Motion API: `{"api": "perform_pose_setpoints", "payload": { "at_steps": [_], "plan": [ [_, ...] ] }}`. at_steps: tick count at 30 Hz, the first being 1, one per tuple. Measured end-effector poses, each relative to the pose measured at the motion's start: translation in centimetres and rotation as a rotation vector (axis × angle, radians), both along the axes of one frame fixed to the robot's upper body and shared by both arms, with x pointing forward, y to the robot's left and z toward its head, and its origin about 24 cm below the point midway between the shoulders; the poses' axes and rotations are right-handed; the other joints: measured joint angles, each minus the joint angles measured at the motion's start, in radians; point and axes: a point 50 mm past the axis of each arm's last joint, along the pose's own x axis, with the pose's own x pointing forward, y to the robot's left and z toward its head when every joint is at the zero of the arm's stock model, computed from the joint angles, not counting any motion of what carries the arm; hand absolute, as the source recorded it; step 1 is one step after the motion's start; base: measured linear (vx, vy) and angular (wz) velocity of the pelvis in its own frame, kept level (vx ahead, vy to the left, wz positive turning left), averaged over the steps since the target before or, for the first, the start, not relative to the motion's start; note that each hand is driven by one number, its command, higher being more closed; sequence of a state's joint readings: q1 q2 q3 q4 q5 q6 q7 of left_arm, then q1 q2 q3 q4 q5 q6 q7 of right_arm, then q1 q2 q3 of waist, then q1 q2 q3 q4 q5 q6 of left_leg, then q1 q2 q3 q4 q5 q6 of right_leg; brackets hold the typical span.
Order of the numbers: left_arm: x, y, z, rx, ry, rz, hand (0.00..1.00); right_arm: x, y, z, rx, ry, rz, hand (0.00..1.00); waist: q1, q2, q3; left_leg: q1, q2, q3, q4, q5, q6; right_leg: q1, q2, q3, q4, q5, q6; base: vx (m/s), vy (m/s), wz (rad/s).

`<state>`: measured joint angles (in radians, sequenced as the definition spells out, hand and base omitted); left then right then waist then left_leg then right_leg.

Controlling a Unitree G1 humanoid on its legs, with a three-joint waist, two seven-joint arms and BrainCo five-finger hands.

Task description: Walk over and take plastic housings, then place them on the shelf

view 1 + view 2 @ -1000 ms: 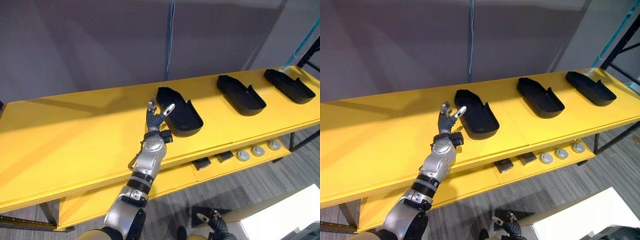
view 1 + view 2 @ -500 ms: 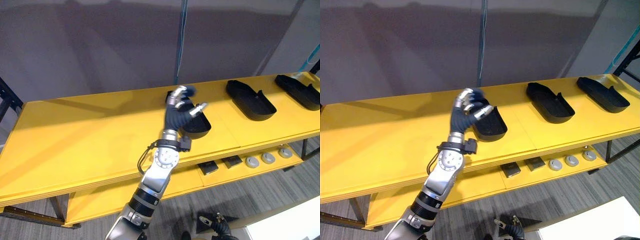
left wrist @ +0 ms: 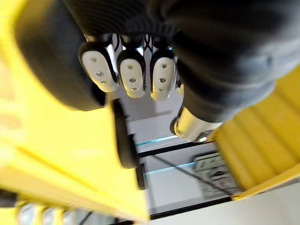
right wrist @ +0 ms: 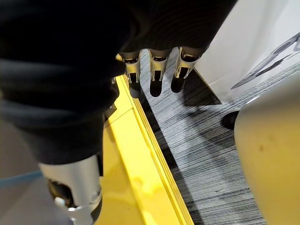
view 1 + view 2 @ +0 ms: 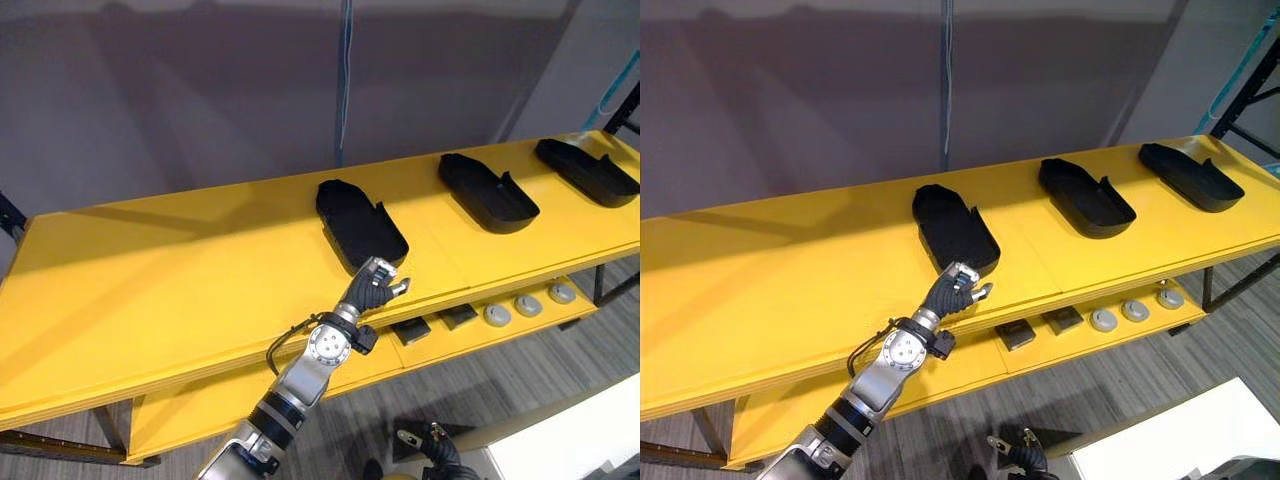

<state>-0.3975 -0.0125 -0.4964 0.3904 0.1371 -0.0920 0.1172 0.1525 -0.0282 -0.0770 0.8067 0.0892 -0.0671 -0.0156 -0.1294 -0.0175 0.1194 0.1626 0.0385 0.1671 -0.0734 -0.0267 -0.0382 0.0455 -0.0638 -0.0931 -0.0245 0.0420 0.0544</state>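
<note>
Though apparently empty, left hand (image 5: 372, 288) near leftmost black housing (image 5: 360, 222).

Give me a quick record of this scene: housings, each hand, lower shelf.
Housings: three black, on the yellow shelf top: left housing, middle housing, right housing
Left hand: fingers curled, empty, at the shelf's front edge by the left housing
Right hand: well above the floor, fingers relaxed
Lower shelf: round parts, dark blocks
</note>
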Motion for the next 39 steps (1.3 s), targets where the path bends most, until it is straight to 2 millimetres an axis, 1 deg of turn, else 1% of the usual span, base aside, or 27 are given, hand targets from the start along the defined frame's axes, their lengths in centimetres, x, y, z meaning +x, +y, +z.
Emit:
{"api": "perform_pose_setpoints", "payload": {
  "at_steps": [3,5,9,13,16,20,23,26,31,34,38,39],
  "plan": [
    [0.4,0.6,-1.5,0.067,0.052,0.019,1.0,0.3,0.0,0.1,0.0,-0.006,0.002,0.0,-0.007,-0.001,0.007,-0.006,0.003,0.011,-0.002,0.0,0.0,-0.013,0.004,0.002,-0.002,0.002,-0.003,0.0,-0.017,-0.07],
    [0.8,0.8,-1.8,0.109,0.056,0.026,1.0,0.5,0.1,0.1,0.0,-0.007,0.006,0.0,-0.016,-0.002,0.013,-0.005,0.005,0.012,-0.003,-0.001,-0.002,-0.013,0.006,0.003,-0.002,0.002,-0.003,0.0,-0.017,-0.04],
    [2.5,0.8,-0.1,0.139,-0.002,0.044,1.0,1.4,0.2,0.3,0.0,-0.023,0.012,0.0,-0.026,-0.002,0.046,-0.015,0.005,0.023,-0.003,-0.001,-0.002,-0.027,0.006,0.01,-0.002,0.006,-0.007,-0.03,-0.008,-0.07],
    [3.6,1.1,1.2,0.129,-0.039,0.088,1.0,2.0,0.1,0.5,-0.005,-0.037,0.017,0.0,-0.034,-0.002,0.074,-0.027,0.006,0.025,-0.001,-0.002,-0.003,-0.041,0.008,0.021,-0.001,0.007,-0.008,-0.04,-0.011,-0.03],
    [4.6,1.6,2.2,0.116,-0.064,0.134,1.0,2.5,0.1,0.7,-0.008,-0.052,0.018,0.0,-0.052,-0.001,0.089,-0.035,0.007,0.033,0.0,-0.002,-0.004,-0.051,0.008,0.025,-0.001,0.008,-0.008,-0.01,-0.003,-0.06],
    [5.4,1.9,3.4,0.115,-0.096,0.175,1.0,2.8,0.1,0.9,-0.01,-0.067,0.019,0.0,-0.053,0.0,0.107,-0.033,0.008,0.048,0.0,-0.007,-0.011,-0.056,0.011,0.033,-0.001,0.008,-0.007,-0.01,-0.003,-0.1],
    [5.6,2.1,3.6,0.113,-0.104,0.193,1.0,2.8,0.1,0.9,-0.01,-0.068,0.019,0.0,-0.053,0.001,0.111,-0.035,0.009,0.05,0.008,-0.012,-0.018,-0.056,0.011,0.036,-0.001,0.008,-0.007,0.0,-0.001,-0.01],
    [5.8,2.6,3.7,0.105,-0.104,0.22,1.0,2.8,0.1,0.9,-0.009,-0.069,0.019,0.0,-0.055,0.002,0.113,-0.035,0.009,0.052,0.012,-0.013,-0.02,-0.055,0.011,0.041,0.0,0.008,-0.008,-0.03,-0.007,-0.02],
    [5.8,2.6,3.5,0.111,-0.094,0.225,1.0,2.9,0.1,1.0,-0.01,-0.071,0.017,0.0,-0.056,0.006,0.116,-0.035,0.01,0.046,0.021,-0.013,-0.02,-0.05,0.009,0.035,0.005,0.008,-0.008,-0.05,-0.012,0.03],
    [5.2,2.6,3.7,0.085,-0.107,0.222,1.0,3.0,0.0,1.0,-0.012,-0.077,0.017,0.0,-0.061,0.012,0.119,-0.035,0.01,0.039,0.027,-0.014,-0.02,-0.047,0.008,0.029,0.008,0.008,-0.008,-0.06,-0.011,0.06],
    [3.7,2.5,5.2,-0.02,-0.173,0.215,1.0,3.0,0.0,1.1,-0.015,-0.088,0.017,0.0,-0.062,0.016,0.12,-0.036,0.011,0.029,0.029,-0.014,-0.019,-0.043,0.008,0.025,0.009,0.007,-0.007,-0.04,-0.01,0.05],
    [3.2,2.5,6.4,-0.066,-0.22,0.216,1.0,3.0,-0.1,1.1,-0.018,-0.088,0.015,0.0,-0.058,0.018,0.12,-0.038,0.011,0.022,0.028,-0.014,-0.019,-0.043,0.008,0.023,0.009,0.007,-0.007,-0.03,-0.006,0.08]
  ]
}}
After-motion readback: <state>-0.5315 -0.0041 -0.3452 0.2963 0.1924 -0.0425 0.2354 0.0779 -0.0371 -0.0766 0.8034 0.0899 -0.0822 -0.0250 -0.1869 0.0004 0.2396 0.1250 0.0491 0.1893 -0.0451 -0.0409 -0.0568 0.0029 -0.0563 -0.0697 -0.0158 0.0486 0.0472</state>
